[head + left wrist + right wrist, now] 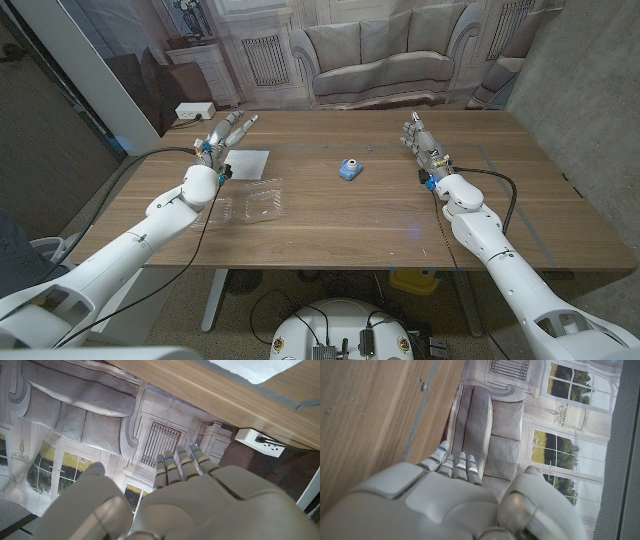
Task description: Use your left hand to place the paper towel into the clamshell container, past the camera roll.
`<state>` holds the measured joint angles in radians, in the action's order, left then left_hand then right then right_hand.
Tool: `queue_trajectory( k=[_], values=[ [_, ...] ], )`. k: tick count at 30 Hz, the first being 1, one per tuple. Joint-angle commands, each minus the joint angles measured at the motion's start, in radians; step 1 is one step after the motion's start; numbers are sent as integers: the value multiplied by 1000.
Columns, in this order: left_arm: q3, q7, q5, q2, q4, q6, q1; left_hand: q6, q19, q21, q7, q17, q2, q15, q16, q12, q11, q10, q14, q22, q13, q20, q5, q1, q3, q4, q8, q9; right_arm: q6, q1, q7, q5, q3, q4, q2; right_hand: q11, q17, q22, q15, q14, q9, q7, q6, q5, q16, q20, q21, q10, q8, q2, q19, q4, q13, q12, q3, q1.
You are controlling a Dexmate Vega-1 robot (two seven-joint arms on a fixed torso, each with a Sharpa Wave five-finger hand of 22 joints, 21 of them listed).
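Left hand sits in the upper left of the head view, fingers straight and together, reaching toward the far table edge; it holds nothing and is open. Its fingertips lie just above the left edge of the paper towel, and they do not touch the sheet. In the left wrist view the same hand shows its palm, fingers extended past the table edge, with a corner of the paper towel at the frame's top right.

Paper towel: flat white sheet on the wooden table, left of centre, near the far edge. Clamshell container: clear plastic, lying open just below the towel in the frame, close to the left forearm. Camera roll: small blue item near frame centre, to the right of both towel and container, well apart from them.

Right hand is in the upper right of centre, fingers straight, empty and open, apart from all three items. The right wrist view shows its palm with fingers extended beside the table edge.
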<state>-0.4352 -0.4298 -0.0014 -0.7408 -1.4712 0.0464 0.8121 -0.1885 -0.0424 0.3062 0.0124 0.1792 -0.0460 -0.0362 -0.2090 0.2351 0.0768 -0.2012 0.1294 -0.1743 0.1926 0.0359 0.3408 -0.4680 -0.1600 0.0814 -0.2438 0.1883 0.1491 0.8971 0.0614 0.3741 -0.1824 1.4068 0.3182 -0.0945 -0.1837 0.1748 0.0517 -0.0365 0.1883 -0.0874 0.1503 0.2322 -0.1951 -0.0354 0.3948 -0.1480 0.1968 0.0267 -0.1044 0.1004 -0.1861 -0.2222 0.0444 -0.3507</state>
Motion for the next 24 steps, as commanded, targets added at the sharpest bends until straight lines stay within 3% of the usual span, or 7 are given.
queue_trajectory(
  k=[1,24],
  values=[
    [-20,-53,93,-19,-39,-93,7,-16,-12,-4,1,5,3,-23,-4,7,3,-15,13,-3,2,20,9,-10,-3,-10,-5,4,1,2,-3,3,1,-5,-5,0,-2,1,0,-10,2,-3,9,-6,0,-29,-4,-11,5,9,-8,-3,-3,-4,0,-2],
    [-38,-74,152,-31,-50,-146,1,-43,-28,-10,8,6,9,-32,-5,7,8,-39,34,-4,2,24,17,-23,-2,-15,-7,5,1,15,-15,3,6,7,-6,-1,-2,2,1,-10,2,-5,12,-8,2,-27,-13,-13,4,12,-11,-6,-3,-4,-2,-4]
  ],
)
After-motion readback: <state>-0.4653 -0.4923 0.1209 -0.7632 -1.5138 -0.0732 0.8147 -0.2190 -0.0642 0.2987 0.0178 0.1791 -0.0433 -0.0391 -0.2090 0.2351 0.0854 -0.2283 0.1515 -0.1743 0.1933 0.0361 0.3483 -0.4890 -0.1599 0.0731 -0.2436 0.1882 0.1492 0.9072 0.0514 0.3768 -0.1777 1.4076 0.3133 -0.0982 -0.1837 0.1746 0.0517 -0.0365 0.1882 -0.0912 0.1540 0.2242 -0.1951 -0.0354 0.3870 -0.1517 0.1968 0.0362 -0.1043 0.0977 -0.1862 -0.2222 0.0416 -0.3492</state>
